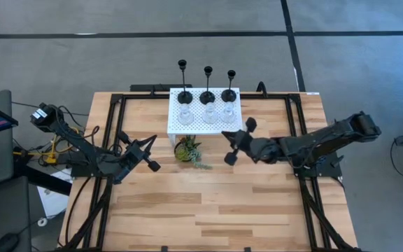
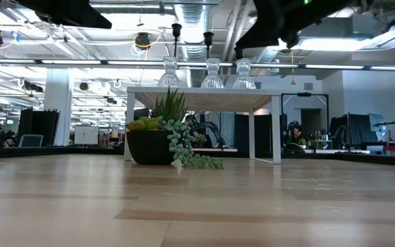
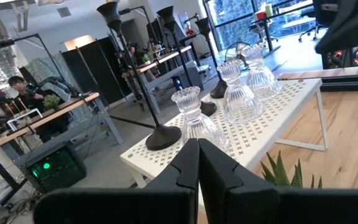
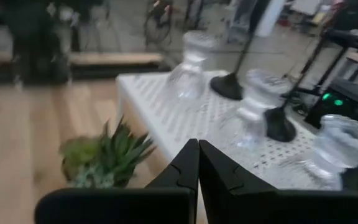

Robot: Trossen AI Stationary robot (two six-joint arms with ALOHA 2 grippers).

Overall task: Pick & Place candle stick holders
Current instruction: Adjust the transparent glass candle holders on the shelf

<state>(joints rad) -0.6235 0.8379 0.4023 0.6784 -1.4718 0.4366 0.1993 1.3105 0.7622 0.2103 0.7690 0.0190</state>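
Observation:
Three black candle stick holders (image 1: 207, 94) stand in a row by their round bases on the far part of a white perforated stand (image 1: 187, 127). Three clear glass holders (image 1: 207, 114) stand in a row just in front of them, also showing in the left wrist view (image 3: 191, 118) and the right wrist view (image 4: 188, 71). My left gripper (image 1: 150, 144) hovers shut to the stand's left, pointing toward it. My right gripper (image 1: 229, 141) hovers shut near the stand's front right corner. Neither holds anything.
A small green potted plant (image 1: 186, 149) sits on the wooden table (image 1: 208, 203) just in front of the stand, between the two grippers. In the low view its trailing leaves (image 2: 197, 159) spill onto the tabletop. The near half of the table is bare wood.

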